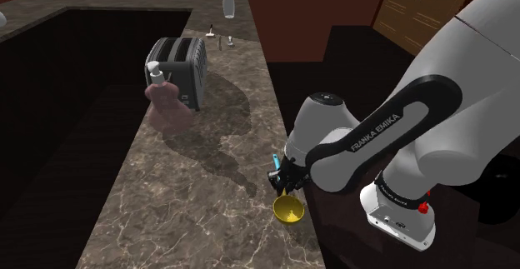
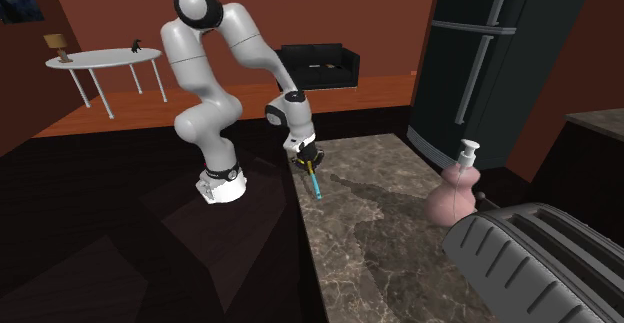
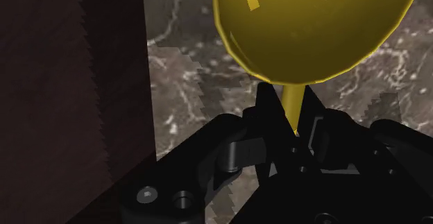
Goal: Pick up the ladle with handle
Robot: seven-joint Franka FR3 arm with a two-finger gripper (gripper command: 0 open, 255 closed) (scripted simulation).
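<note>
Ladle (image 3: 312, 21) clasped between end effector (image 3: 291, 103) fingers.

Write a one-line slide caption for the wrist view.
Black gripper shut on the stem of the yellow ladle, its bowl out ahead, with the marbled countertop behind.

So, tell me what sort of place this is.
Most likely a home kitchen: a stone-patterned counter carries a toaster and a pink soap dispenser, and a dark fridge stands beside it. A black sofa beyond suggests an open-plan house.
</note>
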